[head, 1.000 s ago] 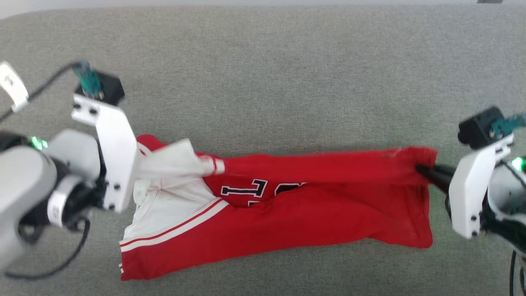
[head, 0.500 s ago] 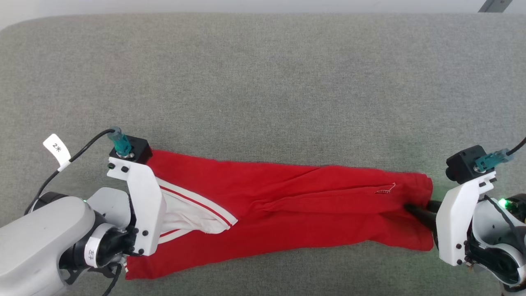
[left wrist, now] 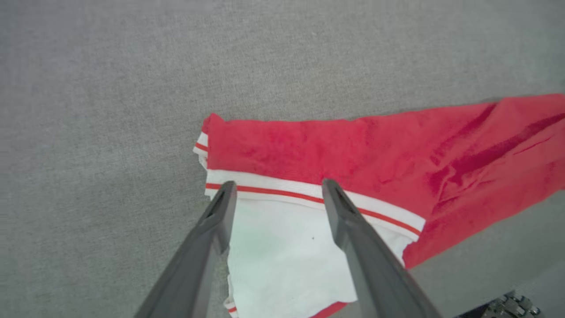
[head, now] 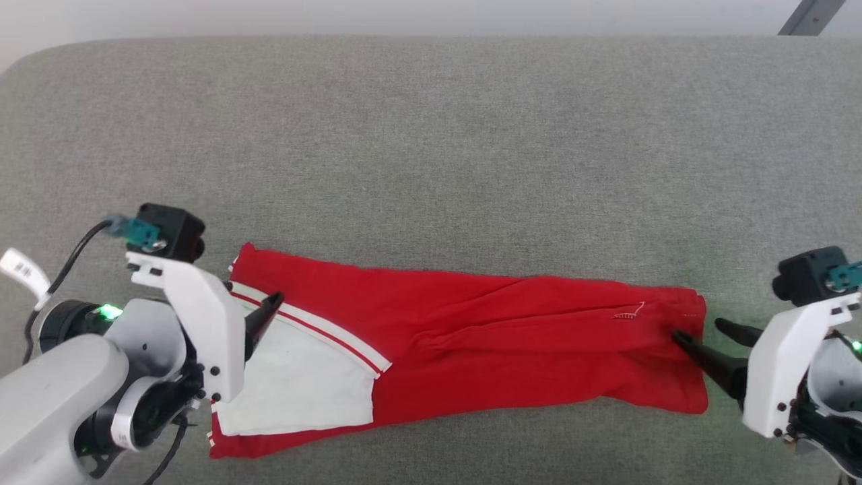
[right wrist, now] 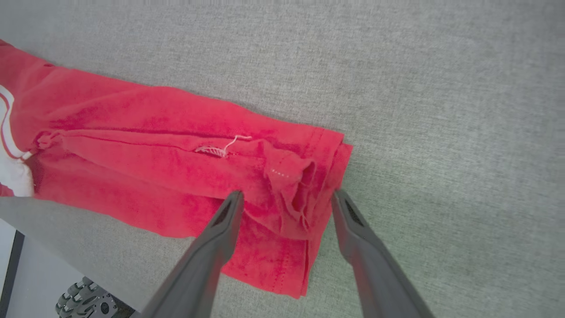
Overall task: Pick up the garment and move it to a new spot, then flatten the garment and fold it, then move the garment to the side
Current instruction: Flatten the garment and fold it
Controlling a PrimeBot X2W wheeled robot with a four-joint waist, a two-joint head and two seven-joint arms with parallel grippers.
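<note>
A grey, coarse-woven padded surface (head: 431,135) with a rounded far corner fills my screen, and a pale strip of background (head: 404,17) runs along its far edge. The garment (head: 512,343) lies near my side of it as a long, narrow red band folded lengthwise. It is soft jersey, with shallow creases running along it. At its left end a white sleeve (head: 296,384) lies flat on top, bordered by red-and-white striped trim (head: 316,327) that slants across the red. At the right end the hem (right wrist: 309,207) is bunched into several stacked layers, and a short loose white thread (right wrist: 223,148) curls off a seam just inside it. My left gripper (left wrist: 279,184) is spread open above the sleeve with its dark tapered fingers pointing at the trim. It holds nothing, and I cannot tell whether the tips touch the cloth. My right gripper (head: 698,329) is open too. One finger is over the red fabric and the other is over bare grey just past the edge, so the bunched hem sits loose between them. In the head view the left arm's white bracket (head: 202,323), topped by a black camera block (head: 168,229) with a teal plug, hides the garment's left edge. A tagged black cable (head: 60,269) loops off beside it.
</note>
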